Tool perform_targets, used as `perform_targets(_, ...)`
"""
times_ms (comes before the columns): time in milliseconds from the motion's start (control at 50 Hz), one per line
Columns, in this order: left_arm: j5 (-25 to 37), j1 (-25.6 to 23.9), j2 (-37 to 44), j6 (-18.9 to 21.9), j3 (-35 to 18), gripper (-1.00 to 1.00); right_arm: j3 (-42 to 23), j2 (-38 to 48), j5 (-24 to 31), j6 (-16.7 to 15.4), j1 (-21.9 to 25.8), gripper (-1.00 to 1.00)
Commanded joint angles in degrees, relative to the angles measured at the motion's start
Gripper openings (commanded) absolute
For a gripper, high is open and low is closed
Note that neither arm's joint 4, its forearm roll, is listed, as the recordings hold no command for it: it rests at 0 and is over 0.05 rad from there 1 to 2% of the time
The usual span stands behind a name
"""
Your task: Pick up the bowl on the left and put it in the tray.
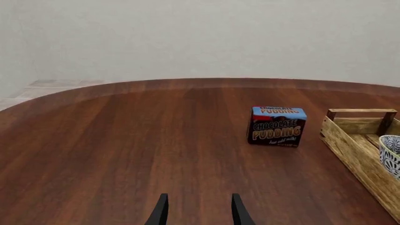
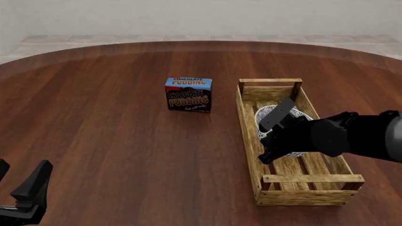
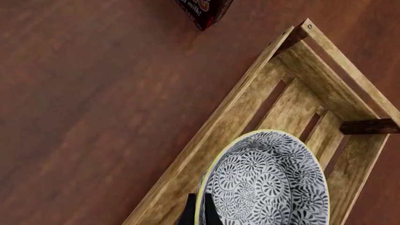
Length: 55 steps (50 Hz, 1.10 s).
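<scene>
Stretching wide and brown, round wooden table (image 2: 113, 141). Sitting inside the slatted wooden tray (image 2: 251, 136), toward its far half: floral bowl (image 3: 269, 183). Pinching the bowl's rim, right gripper (image 3: 198, 213). Hovering near the front edge, fingers parted and holding nothing, left gripper (image 1: 198, 211). Standing left of the tray, chocolate pudding box (image 2: 188, 94).

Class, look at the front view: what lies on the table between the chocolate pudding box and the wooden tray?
Nothing: only bare table separates the pudding box from the tray.
</scene>
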Motion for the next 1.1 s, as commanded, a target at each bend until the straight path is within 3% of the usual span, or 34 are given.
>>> perform_targets(20,0.1,0.1,0.0,0.0,0.0,1.00,-0.8,1.2,-0.7,0.4,-0.2,-1.00)
perform_targets(420,0.1,0.4,0.0,0.1,0.0,1.00,-1.1,4.6,-2.4,1.2,-0.1,-1.00)
perform_targets(540,0.1,0.4,0.0,0.0,0.0,1.00,-0.6,5.4,-3.5,0.6,-0.9,-1.00)
perform_targets(560,0.1,0.4,0.0,0.0,0.0,1.00,0.4,5.1,-4.7,-1.4,-2.5,-1.00)
perform_targets(600,0.1,0.4,0.0,0.0,0.0,1.00,0.5,5.4,-5.0,-1.1,-2.3,-1.00)
perform_targets(620,0.1,0.5,0.0,0.0,0.0,1.00,1.4,4.9,-6.1,-2.8,-3.9,-1.00)
perform_targets(680,0.0,0.4,0.0,0.0,0.0,1.00,1.0,5.6,-5.9,-1.7,-3.0,-1.00)
perform_targets(700,0.0,0.4,0.0,0.0,0.0,1.00,1.6,5.5,-6.6,-2.9,-3.9,-1.00)
perform_targets(1100,0.0,0.3,0.0,-0.1,0.0,1.00,1.7,6.1,-6.5,-2.3,-3.6,-1.00)
